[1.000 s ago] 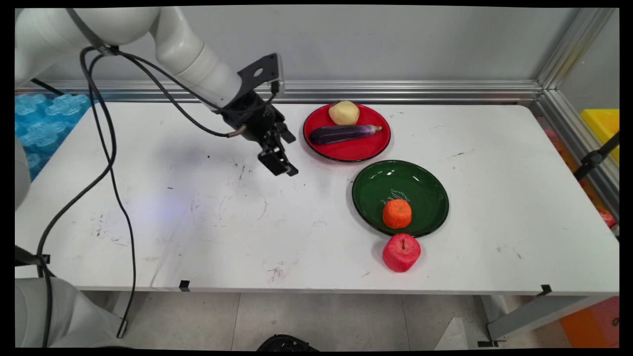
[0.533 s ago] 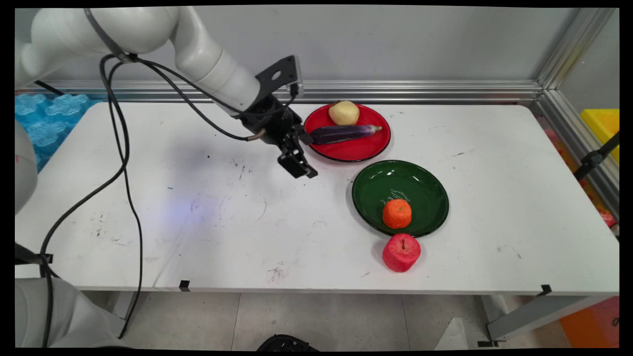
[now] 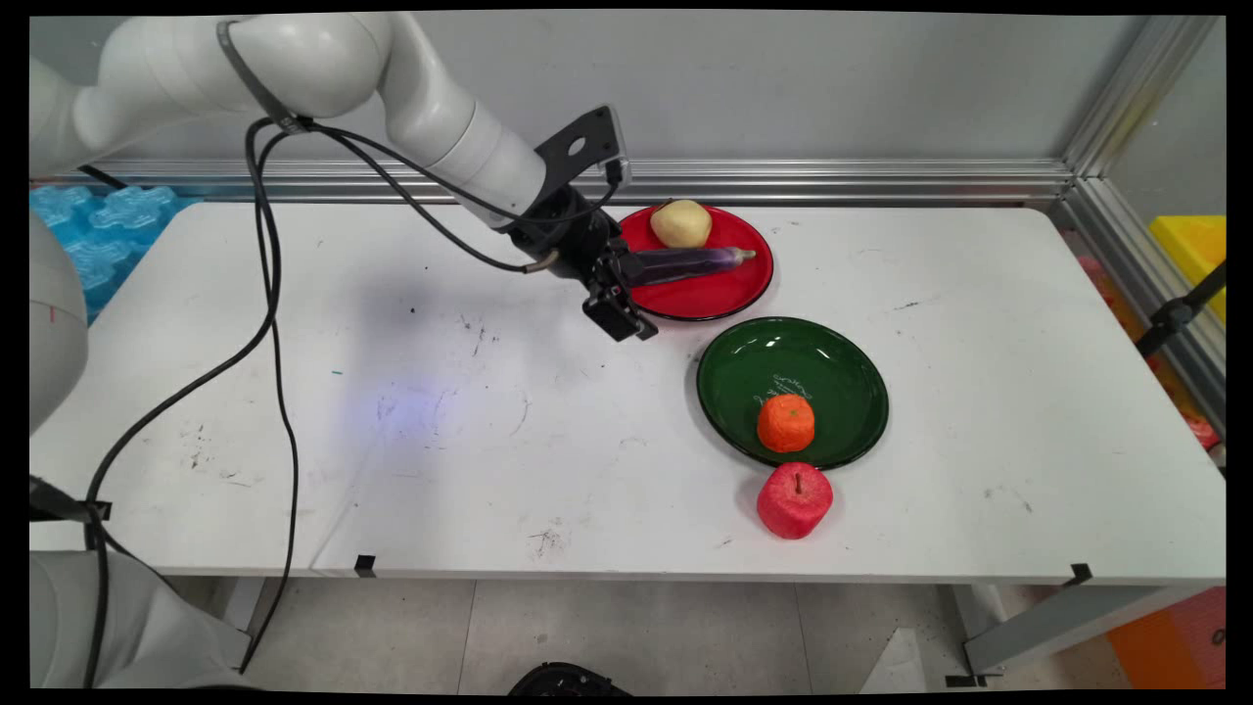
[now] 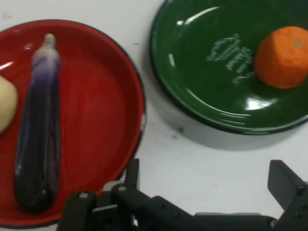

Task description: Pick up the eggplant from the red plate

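My black gripper (image 3: 631, 323) hangs open and holds nothing, well above the table at the near-left rim of a red plate (image 3: 729, 294). On that plate lie a purple eggplant (image 3: 685, 262) and a pale potato (image 3: 681, 223). In the hand view the gripper (image 4: 207, 173) frames bare white table between the red plate (image 4: 106, 110) with the eggplant (image 4: 38, 125) and a green plate (image 4: 202, 86) holding an orange (image 4: 281, 57). The green plate (image 3: 832, 362) with its orange (image 3: 786, 423) sits to the gripper's right, apart from it.
A red apple (image 3: 794, 500) rests on the table beside the green plate's near rim. An aluminium rail (image 3: 832, 181) runs along the back wall. Blue moulded pieces (image 3: 88, 235) lie off the far left; a yellow box (image 3: 1194, 250) stands beyond the right edge. Black cables (image 3: 264, 294) hang from the arm.
The arm has carried the open gripper rightward across the table, from left of the red plate to its near-left rim. Nothing on the table has shifted.
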Action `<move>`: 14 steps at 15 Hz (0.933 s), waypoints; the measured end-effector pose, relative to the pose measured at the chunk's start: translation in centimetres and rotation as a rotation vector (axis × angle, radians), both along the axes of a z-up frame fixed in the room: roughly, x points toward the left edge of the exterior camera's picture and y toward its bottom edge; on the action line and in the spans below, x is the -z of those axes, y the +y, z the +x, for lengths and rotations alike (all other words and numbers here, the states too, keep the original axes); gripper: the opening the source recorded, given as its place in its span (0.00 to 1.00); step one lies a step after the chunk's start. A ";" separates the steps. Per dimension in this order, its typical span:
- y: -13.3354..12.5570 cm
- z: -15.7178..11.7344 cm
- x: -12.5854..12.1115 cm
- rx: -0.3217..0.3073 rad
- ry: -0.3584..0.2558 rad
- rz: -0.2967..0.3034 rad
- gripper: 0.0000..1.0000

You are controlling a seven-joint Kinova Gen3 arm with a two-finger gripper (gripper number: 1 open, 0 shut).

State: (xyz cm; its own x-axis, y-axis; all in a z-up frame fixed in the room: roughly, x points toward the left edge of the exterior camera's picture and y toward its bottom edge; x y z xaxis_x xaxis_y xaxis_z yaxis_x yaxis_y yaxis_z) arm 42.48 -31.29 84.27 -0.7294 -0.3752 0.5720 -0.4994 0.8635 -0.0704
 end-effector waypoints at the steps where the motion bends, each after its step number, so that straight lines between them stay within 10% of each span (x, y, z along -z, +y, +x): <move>1: -0.5 0.1 0.2 -0.004 0.000 -0.007 1.00; 14: -8.2 1.8 2.9 0.008 -0.002 -0.078 1.00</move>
State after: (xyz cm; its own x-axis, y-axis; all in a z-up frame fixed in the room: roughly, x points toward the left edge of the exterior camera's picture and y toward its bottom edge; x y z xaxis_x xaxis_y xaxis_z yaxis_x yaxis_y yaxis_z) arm 44.30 -39.48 81.35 -0.7333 -0.3236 0.5980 -0.4921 0.8595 -0.1384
